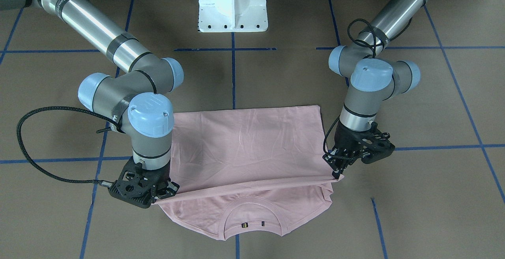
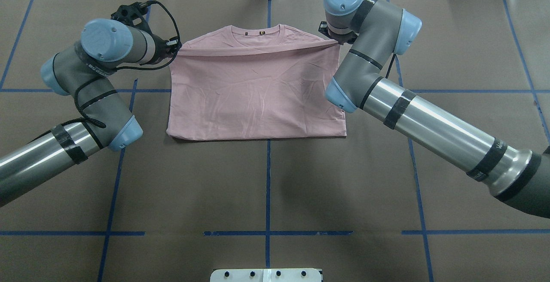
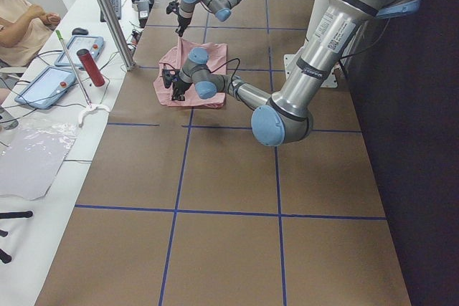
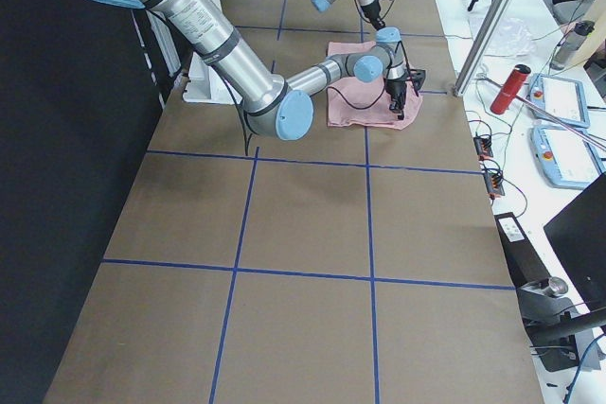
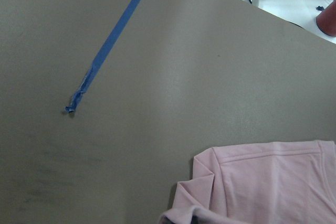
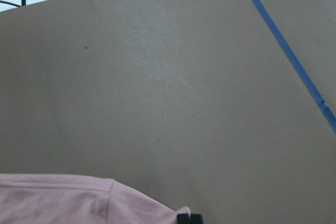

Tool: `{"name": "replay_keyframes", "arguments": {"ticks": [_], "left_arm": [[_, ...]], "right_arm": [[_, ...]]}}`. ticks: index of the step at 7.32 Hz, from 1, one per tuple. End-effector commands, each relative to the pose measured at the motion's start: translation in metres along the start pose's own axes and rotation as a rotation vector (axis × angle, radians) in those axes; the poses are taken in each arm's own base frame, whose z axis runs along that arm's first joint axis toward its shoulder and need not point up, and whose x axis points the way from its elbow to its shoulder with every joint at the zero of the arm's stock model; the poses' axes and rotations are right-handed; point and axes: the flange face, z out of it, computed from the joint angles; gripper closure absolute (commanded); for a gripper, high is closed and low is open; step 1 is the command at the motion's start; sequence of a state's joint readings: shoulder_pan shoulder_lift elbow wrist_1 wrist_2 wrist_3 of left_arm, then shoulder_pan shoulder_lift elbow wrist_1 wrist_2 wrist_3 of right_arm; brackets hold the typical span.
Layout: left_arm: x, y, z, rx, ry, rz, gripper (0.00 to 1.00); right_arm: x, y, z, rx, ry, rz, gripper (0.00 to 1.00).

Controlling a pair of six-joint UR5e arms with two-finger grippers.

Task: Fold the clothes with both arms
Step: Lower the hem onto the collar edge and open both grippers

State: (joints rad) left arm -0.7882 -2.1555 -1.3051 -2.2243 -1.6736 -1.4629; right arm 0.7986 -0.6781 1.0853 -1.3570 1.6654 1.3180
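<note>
Tabletop (image 1: 434,105) carries the shirt (image 1: 244,144), doubled over, its body lying robot-side of the collar (image 1: 252,211). The raised edge (image 1: 252,184) runs crosswise, parallel to the collar, taut and just short of it. The left end effector (image 1: 338,170) pinches one end of that edge, the right end effector (image 1: 159,196) the other. Both are equally near the collar. Judgement: the edge should travel collar-ward with both ends in step.

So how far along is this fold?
Done: the shirt is doubled, its lower half lying over the body. In hand: left tool and right tool each pinch a corner of the taut edge, just short of the collar. Left: lay it down, release, probably fold again.
</note>
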Motion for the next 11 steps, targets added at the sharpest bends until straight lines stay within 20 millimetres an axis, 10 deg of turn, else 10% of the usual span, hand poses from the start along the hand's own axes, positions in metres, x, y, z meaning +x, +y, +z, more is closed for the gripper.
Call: {"name": "replay_keyframes", "arguments": {"ticks": [1,3,6,8,11], "left_arm": [[0.001,0.001,0.003,-0.001,-0.004,0.000,1.00],[0.001,0.001,0.003,-0.001,-0.003,0.000,0.90],[0.001,0.001,0.002,0.001,0.018,-0.001,0.64],[0.001,-0.005,-0.007,0.014,0.116,0.002,0.56],[-0.001,-0.009,-0.012,-0.029,0.145,-0.003,0.53]], "right_arm": [[-0.006,0.001,0.005,0.001,0.015,-0.008,1.00],[-0.009,0.023,0.016,-0.008,0.027,-0.031,0.97],[-0.006,0.033,0.030,0.013,0.055,-0.043,0.51],[-0.006,0.023,0.015,0.025,0.027,-0.029,0.51],[0.070,0.082,-0.045,-0.085,-0.155,0.021,0.40]]}}
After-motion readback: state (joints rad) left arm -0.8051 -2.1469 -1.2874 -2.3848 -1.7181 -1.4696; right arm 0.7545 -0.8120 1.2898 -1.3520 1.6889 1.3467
